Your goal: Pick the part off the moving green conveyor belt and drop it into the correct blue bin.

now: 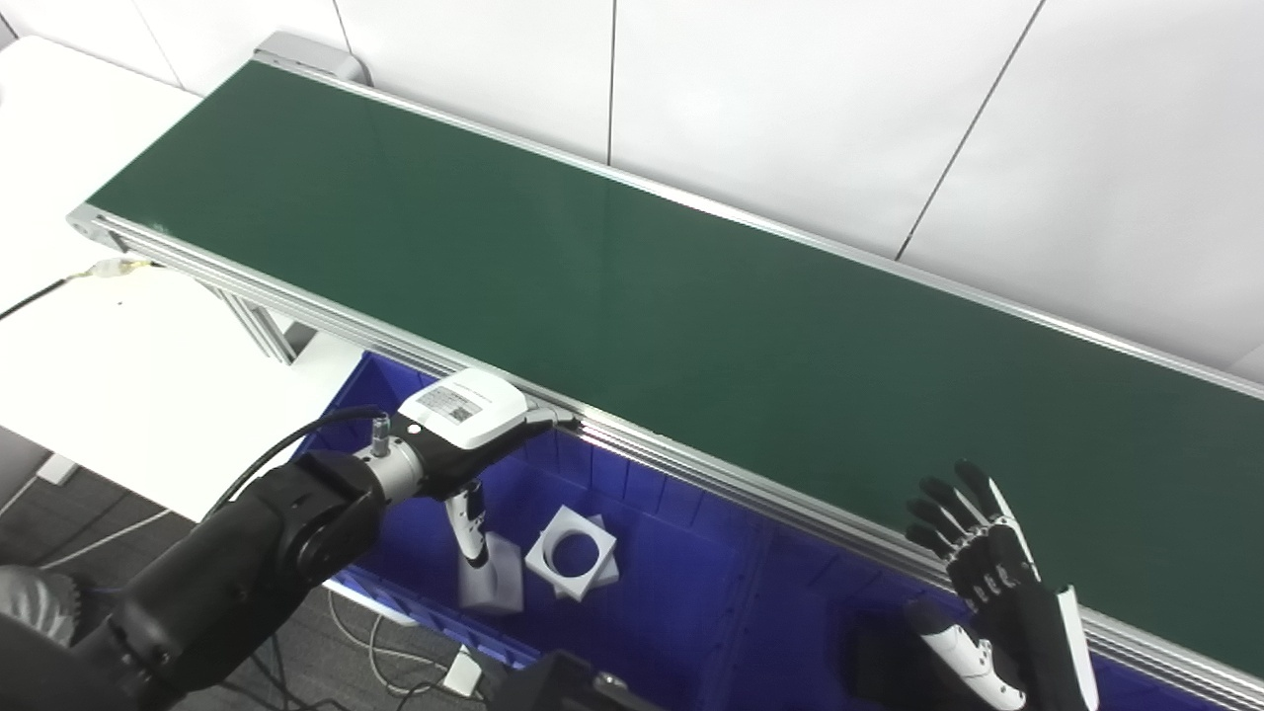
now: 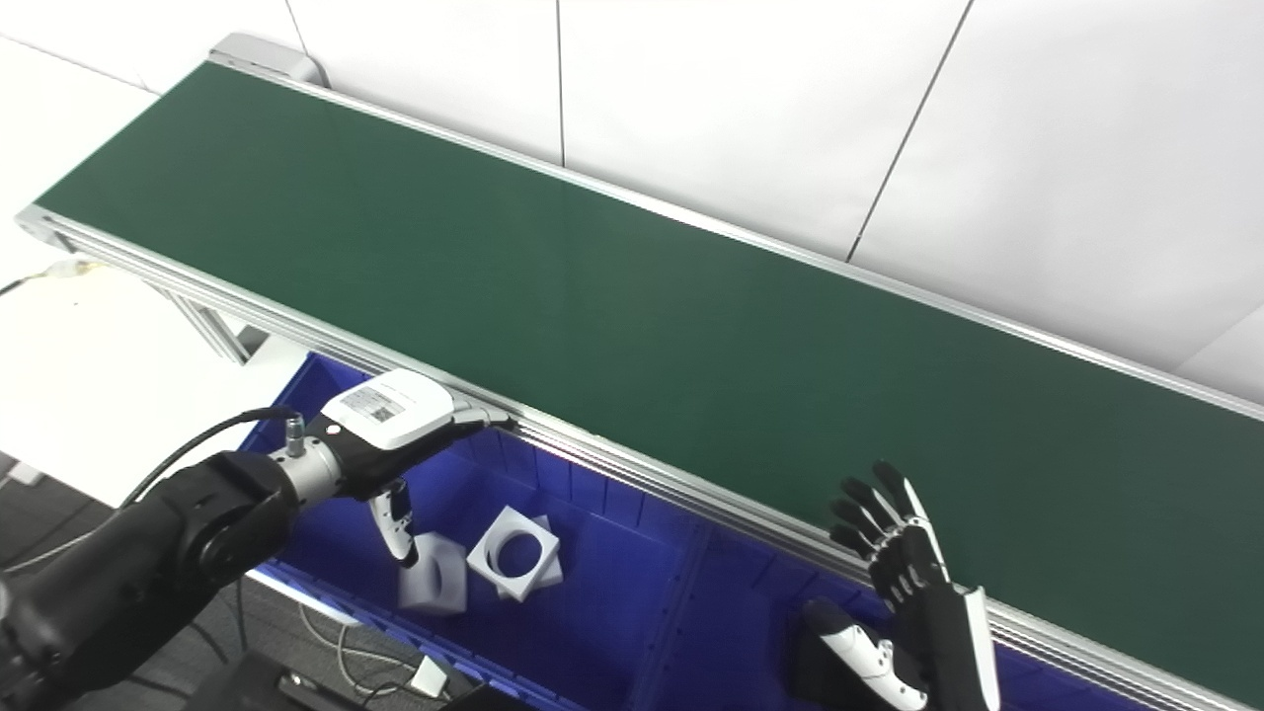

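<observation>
Closest to the camera is the left hand, palm down over the left blue bin. Its fingers stretch flat toward the belt rail, the thumb hangs straight down, and nothing is pinched between them. Thumb tip sits right at a white block on the bin floor; can't tell if it's actually touching.

That block lies tilted, long side running roughly toward the camera and away. Just beside it, to the right, is a square white frame with a round hole, turned like a diamond with one corner pointing at the belt. Looks like it's resting on another white piece underneath, only the edges peek out.

Right hand is further along, held upright with fingers spread apart and pointing up, holding nothing, just by the near rail over a second blue bin.

Beyond both hands the green conveyor belt runs diagonally from upper left to lower right. White table sits off to the left under the belt end.
</observation>
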